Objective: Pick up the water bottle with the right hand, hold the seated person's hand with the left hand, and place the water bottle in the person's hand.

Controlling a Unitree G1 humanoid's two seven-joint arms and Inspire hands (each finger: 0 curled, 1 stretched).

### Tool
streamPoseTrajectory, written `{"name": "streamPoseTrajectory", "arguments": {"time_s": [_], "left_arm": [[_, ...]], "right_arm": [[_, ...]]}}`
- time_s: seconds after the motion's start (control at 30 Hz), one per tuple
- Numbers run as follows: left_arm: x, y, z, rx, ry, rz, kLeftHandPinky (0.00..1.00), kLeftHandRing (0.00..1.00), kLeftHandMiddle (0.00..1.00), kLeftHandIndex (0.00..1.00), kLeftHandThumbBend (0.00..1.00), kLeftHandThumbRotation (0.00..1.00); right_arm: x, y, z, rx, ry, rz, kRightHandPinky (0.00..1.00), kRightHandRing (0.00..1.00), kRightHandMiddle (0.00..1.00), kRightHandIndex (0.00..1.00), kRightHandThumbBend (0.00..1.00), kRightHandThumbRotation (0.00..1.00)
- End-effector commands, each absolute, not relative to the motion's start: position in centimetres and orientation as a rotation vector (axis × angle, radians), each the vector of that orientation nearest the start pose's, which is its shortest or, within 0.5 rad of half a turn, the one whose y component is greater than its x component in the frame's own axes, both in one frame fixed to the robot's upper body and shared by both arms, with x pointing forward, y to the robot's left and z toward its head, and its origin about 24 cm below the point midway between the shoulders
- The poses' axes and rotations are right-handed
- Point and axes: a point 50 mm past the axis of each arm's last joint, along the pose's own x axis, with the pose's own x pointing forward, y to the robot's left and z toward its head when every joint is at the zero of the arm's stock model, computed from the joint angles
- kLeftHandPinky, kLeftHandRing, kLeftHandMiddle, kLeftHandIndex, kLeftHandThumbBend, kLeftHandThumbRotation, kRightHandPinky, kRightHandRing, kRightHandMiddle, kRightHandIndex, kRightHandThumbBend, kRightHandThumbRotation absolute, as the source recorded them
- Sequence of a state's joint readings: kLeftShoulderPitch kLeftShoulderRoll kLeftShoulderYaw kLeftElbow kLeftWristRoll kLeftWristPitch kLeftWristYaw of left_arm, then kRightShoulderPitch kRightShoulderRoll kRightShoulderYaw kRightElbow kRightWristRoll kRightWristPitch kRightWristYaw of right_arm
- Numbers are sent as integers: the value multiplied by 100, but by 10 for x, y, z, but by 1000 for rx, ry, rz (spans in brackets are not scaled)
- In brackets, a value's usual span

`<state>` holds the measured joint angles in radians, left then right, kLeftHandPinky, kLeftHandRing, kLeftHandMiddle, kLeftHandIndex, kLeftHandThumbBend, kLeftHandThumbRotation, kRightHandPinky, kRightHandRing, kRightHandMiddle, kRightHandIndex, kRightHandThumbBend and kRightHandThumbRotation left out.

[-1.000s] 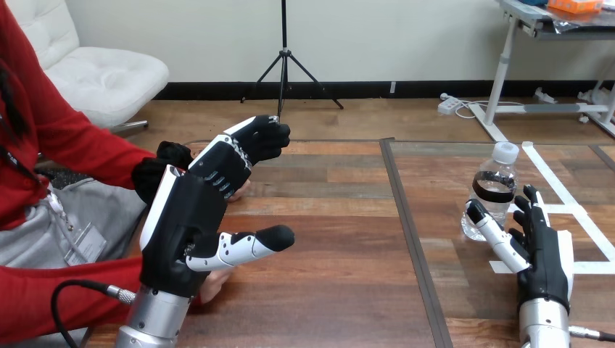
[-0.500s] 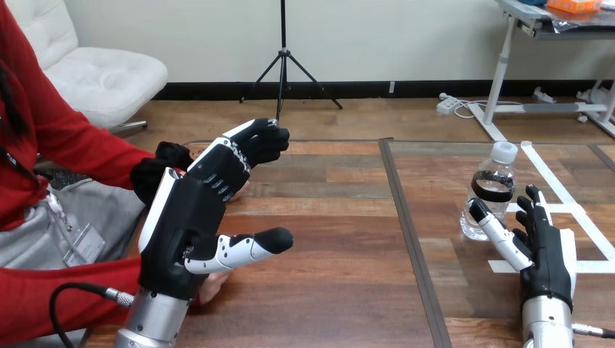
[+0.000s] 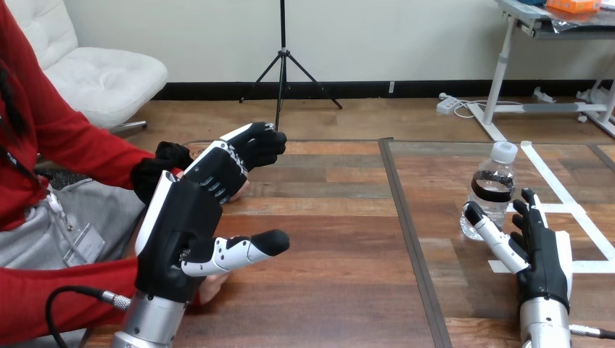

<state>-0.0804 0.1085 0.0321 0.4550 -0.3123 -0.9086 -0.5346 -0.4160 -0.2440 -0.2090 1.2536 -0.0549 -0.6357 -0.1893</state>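
head view: wide tabletop [image 3: 341, 239] separates left hand [image 3: 185, 225] from water bottle [image 3: 493, 192].

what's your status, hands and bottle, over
Left hand open, raised in front of the person's hand, no grasp seen. Right hand open beside bottle, not gripping. Bottle upright on table, nothing in between.

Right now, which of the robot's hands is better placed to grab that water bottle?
The right hand. It stands open just beside the water bottle, with its thumb near the bottle's lower part. The left hand is raised far off to the left and would have to cross over.
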Motion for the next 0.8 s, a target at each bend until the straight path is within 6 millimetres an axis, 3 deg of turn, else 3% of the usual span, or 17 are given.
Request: {"name": "streamPoseTrajectory", "arguments": {"time_s": [0.0, 0.4, 0.77], "left_arm": [[245, 175, 63, 8, -645, -334, 79, 79, 78, 78, 100, 38], [245, 178, 64, 1, -640, -342, 81, 80, 78, 78, 100, 37], [246, 180, 64, -9, -638, -355, 81, 80, 78, 78, 100, 35]], "right_arm": [[303, -249, -5, -213, 62, -327, 93, 96, 95, 98, 100, 56], [306, -250, -4, -222, 80, -320, 94, 98, 98, 99, 100, 59], [308, -249, -2, -215, 74, -305, 87, 94, 97, 100, 100, 61]]}}
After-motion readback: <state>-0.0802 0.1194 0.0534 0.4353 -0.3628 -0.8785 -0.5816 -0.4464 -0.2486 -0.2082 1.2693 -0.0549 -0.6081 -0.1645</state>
